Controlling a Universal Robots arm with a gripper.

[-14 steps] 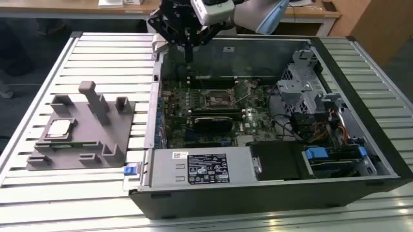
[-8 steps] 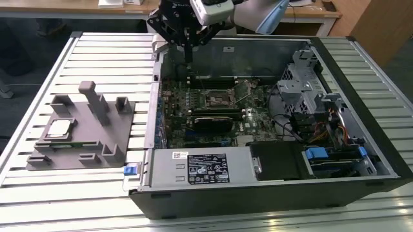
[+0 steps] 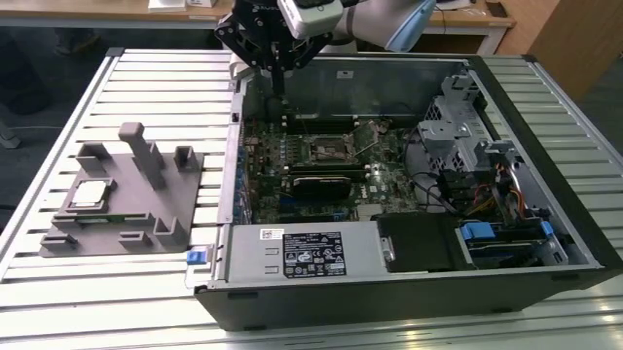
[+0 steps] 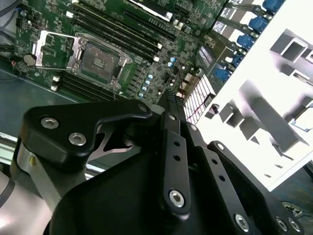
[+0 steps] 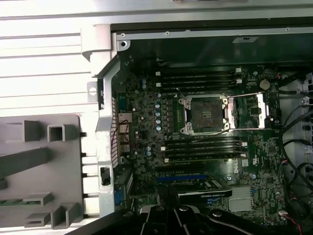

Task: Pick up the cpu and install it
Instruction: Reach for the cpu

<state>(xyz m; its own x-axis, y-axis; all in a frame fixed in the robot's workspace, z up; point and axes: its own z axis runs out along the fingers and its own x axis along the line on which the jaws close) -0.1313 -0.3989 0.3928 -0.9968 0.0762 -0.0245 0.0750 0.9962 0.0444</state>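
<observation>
Early stages, by the look of it: the cpu (image 3: pixel 90 193) was seen lying on the grey fixture (image 3: pixel 107 235), at nine o'clock from the open computer case (image 3: pixel 389 299) in the exterior view. It was untouched and well apart from the gripper (image 3: pixel 281 91). The gripper was held over the case's circuit board, beside the socket, its fingers drawn together with nothing between them. In the first wrist view the socket (image 5: pixel 204 113) was shown bare, its retaining frame (image 5: pixel 247 110) swung open. Pick-up and seating were therefore both judged to be left. The chip was laid flat, silvery top up. Being square, no long axis could be told. Its side edges were lined up roughly with the fixture's, from one to seven o'clock.
</observation>
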